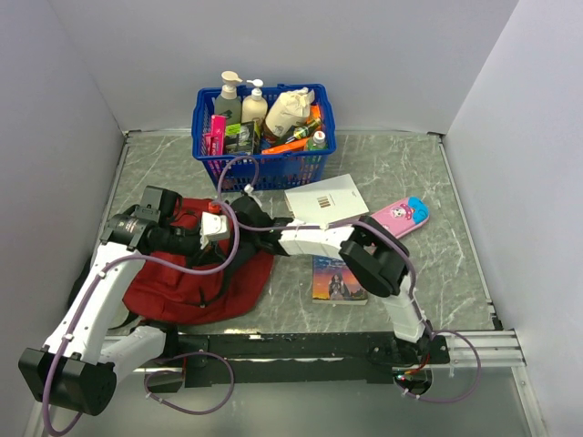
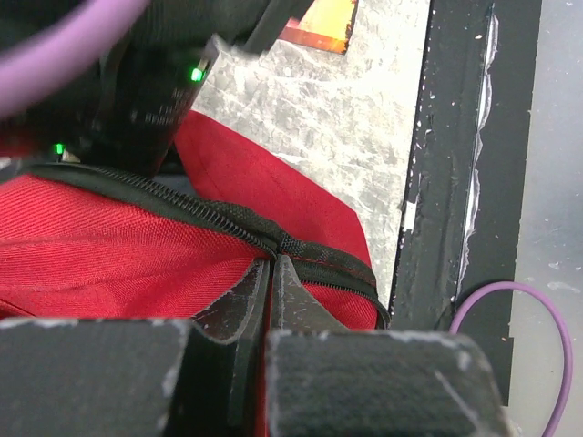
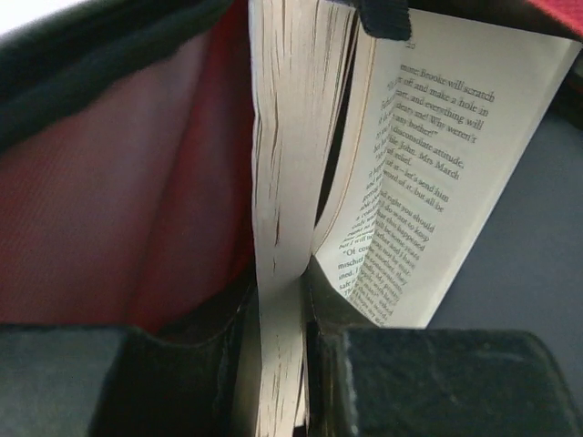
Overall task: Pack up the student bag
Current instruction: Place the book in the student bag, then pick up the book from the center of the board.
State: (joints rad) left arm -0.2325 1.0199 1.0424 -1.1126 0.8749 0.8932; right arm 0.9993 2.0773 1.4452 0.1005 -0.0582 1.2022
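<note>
To keep bag (image 2: 109, 255) mouth open, left fingers (image 2: 239, 308) pinch zipper edge; right fingers (image 3: 332, 308) pinch book (image 3: 455, 137) pages, likely for pushing inside.

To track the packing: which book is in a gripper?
The paperback with printed pages, pinched in the right gripper inside the red bag. The white book and the illustrated one lie free on the table.

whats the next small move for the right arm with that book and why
Probably slide the open paperback book a little deeper before letting go. The right end effector grips its pages, with the lining of the dark-red fabric backpack beside it, while the left end effector pinches the zipper edge.
</note>
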